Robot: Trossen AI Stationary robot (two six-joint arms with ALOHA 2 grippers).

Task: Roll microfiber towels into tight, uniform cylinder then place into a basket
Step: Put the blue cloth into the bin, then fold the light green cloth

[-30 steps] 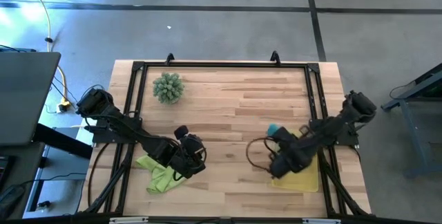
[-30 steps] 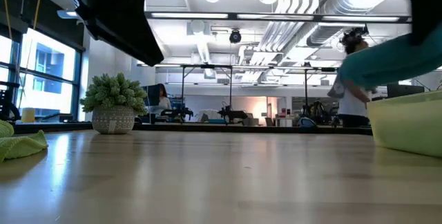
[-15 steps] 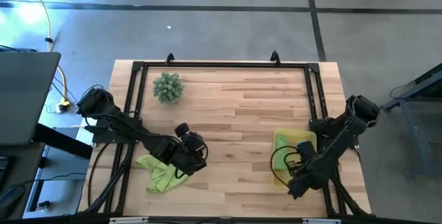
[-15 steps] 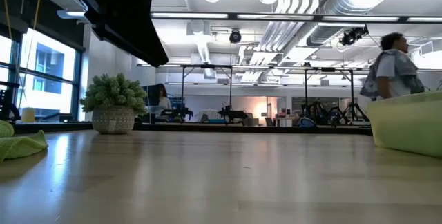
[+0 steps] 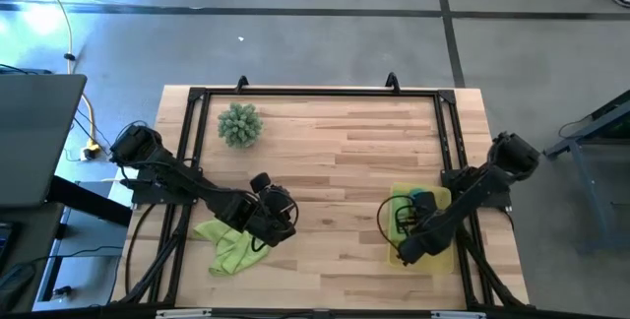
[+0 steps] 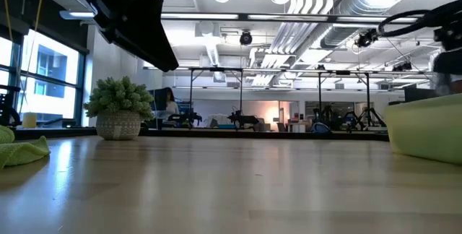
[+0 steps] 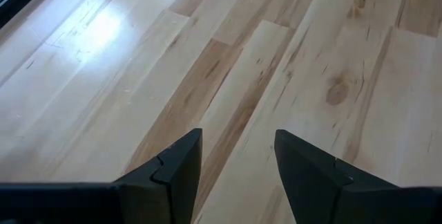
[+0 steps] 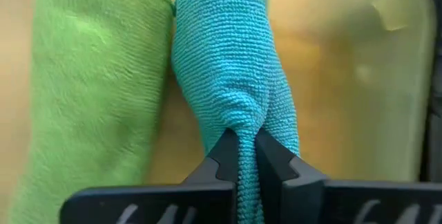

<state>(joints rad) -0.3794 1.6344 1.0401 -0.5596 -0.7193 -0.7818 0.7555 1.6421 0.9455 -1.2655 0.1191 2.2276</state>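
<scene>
Teal towel (image 8: 231,79), a nubby rolled cylinder, is lying in the translucent yellow basket (image 5: 440,256) at the worktop's near right, beside a rolled lime towel (image 8: 90,92); the right gripper (image 8: 242,156) is pinching its end. Releasing it snug alongside should keep the roll tight. The left gripper (image 7: 233,162), jaws apart, is hovering by the crumpled lime towel (image 5: 224,247) near left.

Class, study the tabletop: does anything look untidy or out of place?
Yes. One lime green microfiber towel lies crumpled and unrolled on the wooden table beside the open left gripper, outside the translucent yellow basket, where the right gripper pinches the rolled teal towel.
</scene>
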